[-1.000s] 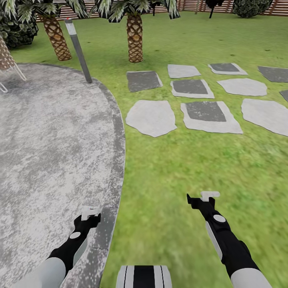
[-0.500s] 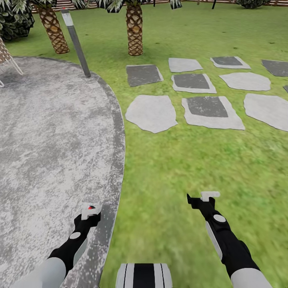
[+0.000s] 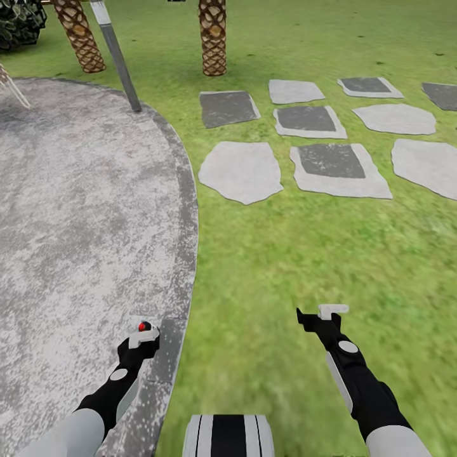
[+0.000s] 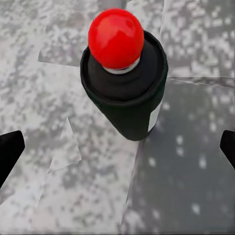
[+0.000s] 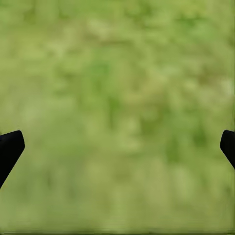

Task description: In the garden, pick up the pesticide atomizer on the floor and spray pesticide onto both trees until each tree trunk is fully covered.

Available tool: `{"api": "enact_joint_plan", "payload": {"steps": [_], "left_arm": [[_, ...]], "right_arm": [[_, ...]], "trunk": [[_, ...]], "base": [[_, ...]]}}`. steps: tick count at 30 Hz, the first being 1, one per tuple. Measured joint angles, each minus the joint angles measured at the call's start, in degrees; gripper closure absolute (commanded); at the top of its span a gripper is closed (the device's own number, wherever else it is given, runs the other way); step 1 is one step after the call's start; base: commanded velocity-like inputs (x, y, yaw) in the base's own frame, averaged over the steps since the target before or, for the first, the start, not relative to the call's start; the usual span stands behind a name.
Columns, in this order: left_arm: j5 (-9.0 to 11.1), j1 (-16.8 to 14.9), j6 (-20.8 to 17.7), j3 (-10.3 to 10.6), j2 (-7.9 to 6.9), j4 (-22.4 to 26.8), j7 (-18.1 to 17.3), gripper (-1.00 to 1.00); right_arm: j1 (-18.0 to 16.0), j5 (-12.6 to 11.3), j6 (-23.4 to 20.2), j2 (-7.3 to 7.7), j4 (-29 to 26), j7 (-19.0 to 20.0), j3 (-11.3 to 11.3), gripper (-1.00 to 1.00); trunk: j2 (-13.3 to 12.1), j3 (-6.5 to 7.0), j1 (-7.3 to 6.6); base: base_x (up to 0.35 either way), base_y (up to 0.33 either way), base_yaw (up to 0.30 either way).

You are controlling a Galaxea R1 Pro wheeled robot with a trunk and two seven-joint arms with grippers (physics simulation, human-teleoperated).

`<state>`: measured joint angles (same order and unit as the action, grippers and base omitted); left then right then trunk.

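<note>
Atomizer (image 4: 123, 78): red-capped, label unreadable | left hand (image 4: 117, 147) apart | right hand (image 5: 117, 147) apart

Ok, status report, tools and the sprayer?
Left tool open, over atomizer. Right tool open, above grass. Atomizer upright on grey paving, ungrasped. Nothing blocking.

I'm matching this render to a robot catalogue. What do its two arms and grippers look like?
Both arms have pale grey upper sleeves, then black forearm casings with a white round disc. The left gripper and right gripper have white blocky heads; the wrist views show black fingertips. No cables show.
</note>
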<state>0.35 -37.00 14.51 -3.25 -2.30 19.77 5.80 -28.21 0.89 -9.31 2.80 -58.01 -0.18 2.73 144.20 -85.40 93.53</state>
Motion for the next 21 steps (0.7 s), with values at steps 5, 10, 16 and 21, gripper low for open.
{"api": "enact_joint_plan", "payload": {"steps": [5, 10, 16, 21], "left_arm": [[0.0, 0.0, 0.0, 0.0, 0.0, -0.1, 0.0, -1.0], [0.0, 0.0, 0.2, 0.0, 0.02, -0.3, 0.0, -1.0], [0.2, 0.0, 0.3, 0.0, -0.05, -0.5, 0.0, -1.0], [0.2, 0.0, 0.4, 0.0, -0.06, -0.4, 0.0, -1.0]], "right_arm": [[0.0, 0.0, 0.0, 0.0, 0.1, 0.0, 0.0, -1.0], [0.0, 0.0, 0.1, 0.01, 0.0, 0.0, 0.0, -1.0], [0.0, 0.0, 0.1, -0.01, 0.0, 0.0, 0.0, -1.0], [0.0, 0.0, 0.1, -0.04, 0.0, 0.0, 0.0, -1.0]], "trunk": [[0.0, -0.32, 0.0], [0.0, -0.38, 0.0], [0.0, -0.39, 0.0], [0.0, -0.39, 0.0]], "base": [[0.0, 0.0, 0.0], [0.01, 0.0, 0.0], [0.137, 0.019, 0.0], [0.016, 0.003, 0.0]]}}
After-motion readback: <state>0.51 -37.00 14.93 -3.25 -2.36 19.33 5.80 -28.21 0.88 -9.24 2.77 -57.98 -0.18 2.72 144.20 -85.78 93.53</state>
